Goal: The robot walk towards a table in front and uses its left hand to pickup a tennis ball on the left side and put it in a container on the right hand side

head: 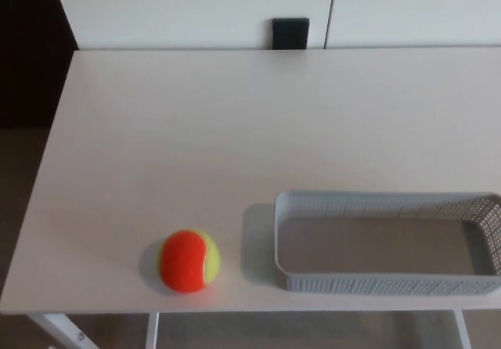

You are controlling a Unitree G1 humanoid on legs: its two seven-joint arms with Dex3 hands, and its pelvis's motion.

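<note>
An orange and yellow-green tennis ball [189, 260] rests on the white table [235, 130], near its front edge and left of centre. To its right stands a grey mesh basket [383, 284], long and shallow, with nothing inside it. A gap of bare tabletop separates ball and basket. Neither of my hands shows in the head view.
The table's left edge runs diagonally beside dark floor [19, 169]. A white wall with a small black panel [290, 33] stands behind the table's far edge. White table legs [63, 332] show below the front edge.
</note>
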